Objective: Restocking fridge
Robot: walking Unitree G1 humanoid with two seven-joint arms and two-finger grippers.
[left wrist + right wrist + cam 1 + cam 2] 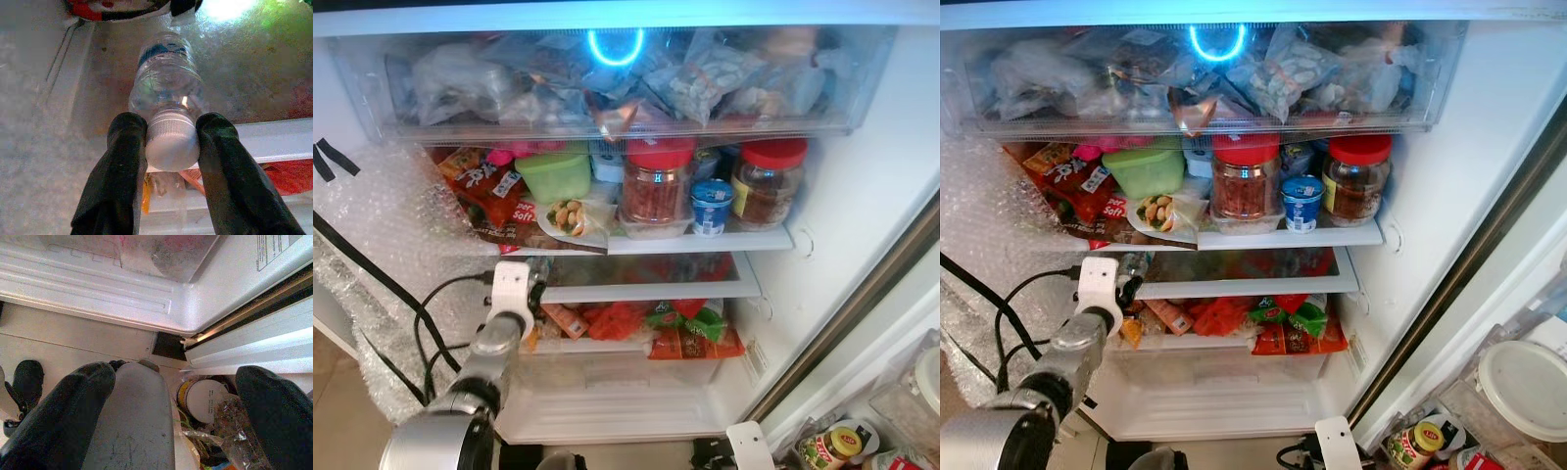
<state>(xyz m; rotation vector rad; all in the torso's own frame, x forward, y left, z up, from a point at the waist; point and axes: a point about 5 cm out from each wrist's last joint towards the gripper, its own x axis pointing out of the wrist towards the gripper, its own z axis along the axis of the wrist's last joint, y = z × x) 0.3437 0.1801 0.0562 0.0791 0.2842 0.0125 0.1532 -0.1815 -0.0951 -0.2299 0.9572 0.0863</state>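
We reach our left gripper (168,142) into the open fridge (862,196), clenched on the white cap of a clear water bottle (166,88). The bottle lies on its side on the glass shelf (646,290) in the middle of the fridge, at that shelf's left end, with its base pointing toward the back wall. Our fingers (122,161) press the cap from both sides.

Just below that glass shelf sit an orange packet (566,319), a red bag (619,320) and a green-and-red snack bag (690,318), crowded over a clear drawer. On the shelf above it stand two jars with red lids (658,181), a small blue-and-white cup (711,207), a green tub (554,174), a brown packet with a plate of nuts (570,215) printed on it and red packets (489,191) leaning at the left. Over those, a clear bin (607,83) is packed with plastic bags, and a blue ring light is reflected in its clear front.

Bubble wrap (382,225) covers the fridge's left wall, and black cables (426,333) hang along it beside our arm.

Our right gripper (181,416) hangs low by the fridge's bottom right corner, fingers spread wide apart with nothing between them, above a pale floor. A yellow-lidded jar (1417,443) and a white-lidded container (1523,377) rest in the door rack to the right.
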